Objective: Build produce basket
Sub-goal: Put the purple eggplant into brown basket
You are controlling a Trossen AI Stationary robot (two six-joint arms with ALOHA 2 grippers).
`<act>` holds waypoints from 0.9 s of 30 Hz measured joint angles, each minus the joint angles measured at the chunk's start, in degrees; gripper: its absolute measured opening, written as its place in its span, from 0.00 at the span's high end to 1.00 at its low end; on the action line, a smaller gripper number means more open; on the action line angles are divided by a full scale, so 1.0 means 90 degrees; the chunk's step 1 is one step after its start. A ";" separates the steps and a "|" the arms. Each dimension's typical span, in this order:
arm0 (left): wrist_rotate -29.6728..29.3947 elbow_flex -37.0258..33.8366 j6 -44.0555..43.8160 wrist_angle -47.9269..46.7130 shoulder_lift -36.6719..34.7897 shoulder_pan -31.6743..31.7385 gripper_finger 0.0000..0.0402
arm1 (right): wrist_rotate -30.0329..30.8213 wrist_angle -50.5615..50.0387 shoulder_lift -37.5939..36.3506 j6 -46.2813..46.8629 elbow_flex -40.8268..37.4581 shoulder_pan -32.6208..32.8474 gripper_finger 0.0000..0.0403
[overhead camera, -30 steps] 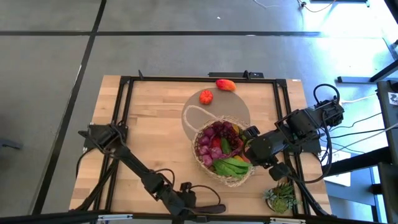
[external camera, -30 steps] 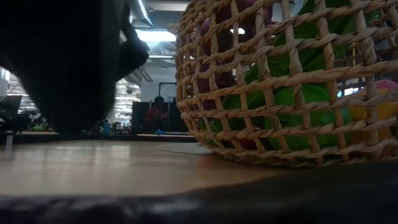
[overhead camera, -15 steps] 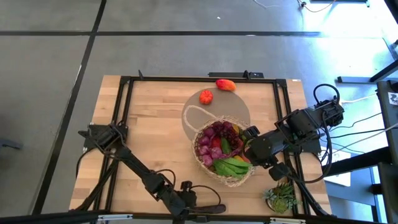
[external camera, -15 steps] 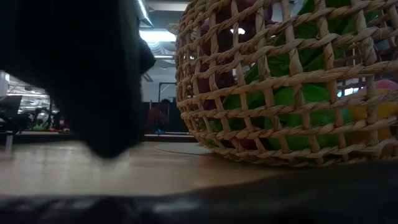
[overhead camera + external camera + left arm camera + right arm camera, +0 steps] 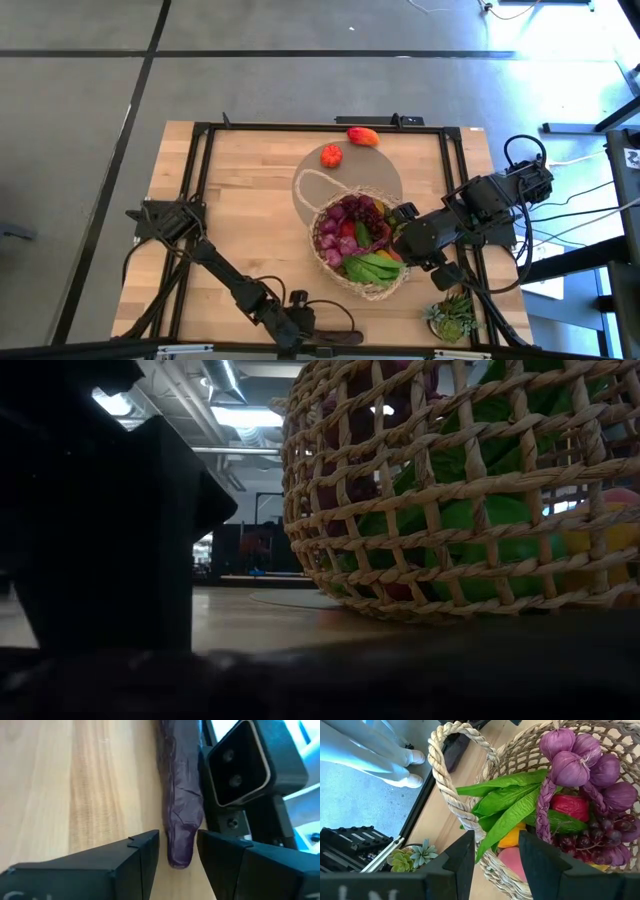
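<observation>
Basket [image 5: 362, 248]: tan wicker, round, sat on table [image 5: 240, 200] toward the right-arm side, partly on a grey round mat [image 5: 375, 175]. Thin loop handle [image 5: 305, 190] lay over the mat on the far side of basket. In low view, basket wall [image 5: 440, 490] filled upper right of frame, green pieces visible through the weave.

Basket contents (high view): purple grapes [image 5: 350, 212], green leafy stalks [image 5: 372, 266], a red piece [image 5: 348, 246]. Right wrist view added 1 purple bulb cluster [image 5: 580, 755], 1 red piece under it [image 5: 570, 806], leafy stalks [image 5: 510, 802], yellow piece [image 5: 512, 837], pink piece [image 5: 507, 857].

Outside basket: 1 red tomato-like piece [image 5: 331, 155] on mat edge, far side of basket; 1 red-orange piece [image 5: 363, 136] further off, near table's far rim.

Right gripper [image 5: 403, 230]: well above basket on right-arm side, fingers [image 5: 465, 855] apart w/ a narrow-to-medium gap, pointing down toward basket [image 5: 452, 785]; nothing held.

Left gripper [image 5: 308, 331]: at table's near edge, well apart from basket, low to table. Fingers [image 5: 145, 855] apart, narrow gap, either side of the tip of a long purple piece [image 5: 180, 805] lying on the wood; contact w/ it cannot be told. Dark camera block [image 5: 250, 762] just beside that piece.

Misc: spiky potted plant [image 5: 452, 316] near table's corner, beside basket on right-arm side.
</observation>
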 joint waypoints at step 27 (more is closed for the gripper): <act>0.0594 0.0397 -0.1331 -0.0066 -0.0015 0.0070 0.99 | 0.0002 0.0025 0.0000 -0.0007 0.0000 0.0002 0.64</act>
